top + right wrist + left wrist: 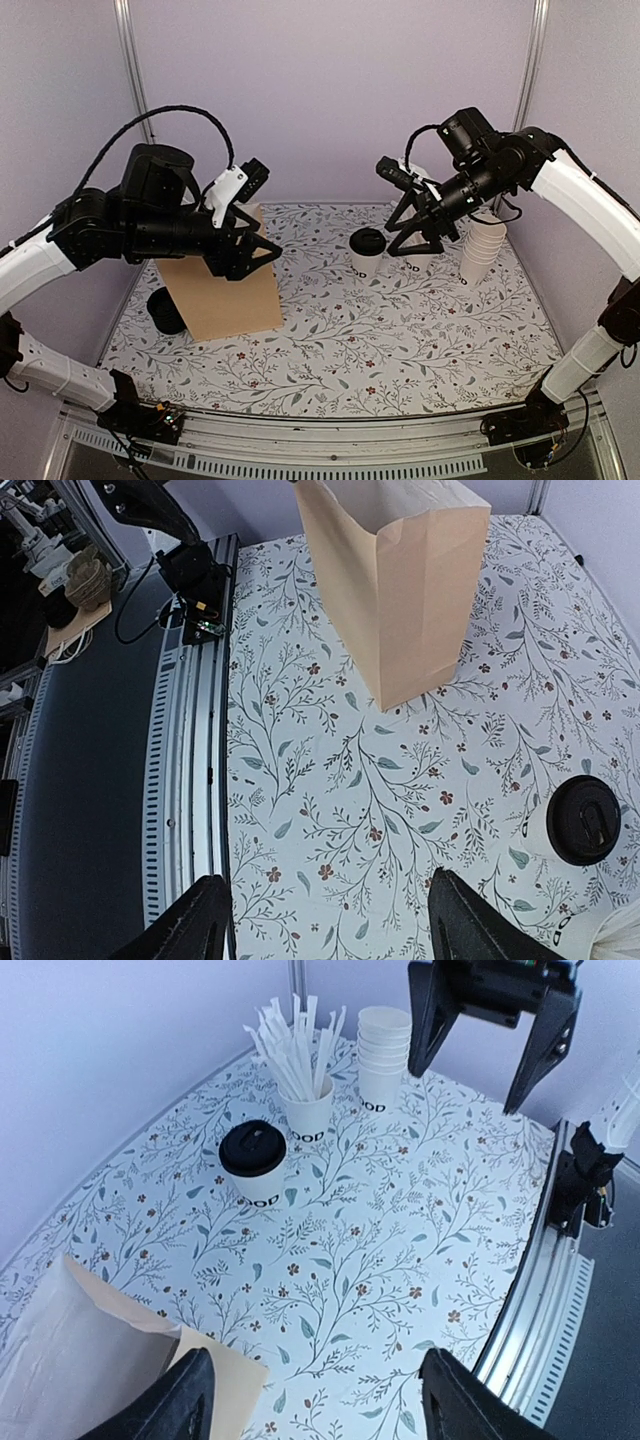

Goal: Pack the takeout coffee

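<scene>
My left gripper (pixel 245 255) hangs spread and empty at the top of the brown bag (pixel 230 300). My right gripper (pixel 420 235), equally spread and empty, is well right of it. The lidded coffee (pixel 367 250) stands outside, right of the bag. My left wrist shows straws (pixel 295 1045) in a white cup (pixel 310 1120).

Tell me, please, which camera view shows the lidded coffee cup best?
The left wrist view: the lidded coffee cup stands whole and unobstructed, with lid and side both visible. The top view shows it small and distant; the right wrist view shows mostly its lid from above.
</scene>
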Motion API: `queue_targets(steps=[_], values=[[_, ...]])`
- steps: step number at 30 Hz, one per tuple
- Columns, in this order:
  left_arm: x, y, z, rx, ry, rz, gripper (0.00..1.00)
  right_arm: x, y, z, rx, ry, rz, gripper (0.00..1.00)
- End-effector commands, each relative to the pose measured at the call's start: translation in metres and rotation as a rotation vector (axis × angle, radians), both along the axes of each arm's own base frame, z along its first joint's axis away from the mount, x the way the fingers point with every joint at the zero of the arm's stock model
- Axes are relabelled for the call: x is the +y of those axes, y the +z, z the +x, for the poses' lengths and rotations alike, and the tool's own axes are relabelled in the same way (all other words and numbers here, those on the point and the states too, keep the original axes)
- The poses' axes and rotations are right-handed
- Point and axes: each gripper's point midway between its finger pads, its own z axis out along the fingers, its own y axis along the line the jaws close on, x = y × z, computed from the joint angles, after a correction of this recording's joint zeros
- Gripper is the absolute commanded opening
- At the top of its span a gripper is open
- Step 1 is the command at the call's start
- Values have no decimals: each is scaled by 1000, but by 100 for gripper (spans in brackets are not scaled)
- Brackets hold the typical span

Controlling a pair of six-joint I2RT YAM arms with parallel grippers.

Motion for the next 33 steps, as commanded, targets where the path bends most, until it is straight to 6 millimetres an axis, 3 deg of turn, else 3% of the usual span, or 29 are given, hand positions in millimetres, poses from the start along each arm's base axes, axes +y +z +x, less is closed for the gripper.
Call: queue_targets(steps=[1,4,7,10,13,17,21,27,33], values=[[11,65,-7,-103,-15,-108,73,1,-3,-6,18,30,9,71],[30,98,-11,-157,18,-148,74,1,-8,-5,20,32,0,71],[67,114,5,-210,193,-117,81,1,-9,-3,12,29,-7,71],[124,104,41,-231,471,-5,86,1,-8,-1,-3,21,-11,71],[155,76,63,-180,573,101,87,0,-6,-1,-19,21,-8,71],[171,33,82,-94,590,188,86,-2,-9,0,-19,17,-17,71],[189,1,99,-43,621,261,83,-4,-16,2,-22,4,-36,71],[192,-22,115,-8,640,291,77,-10,-26,8,-63,-33,-65,71],[164,-30,125,15,533,213,72,-17,-38,50,-172,-201,-157,71]])
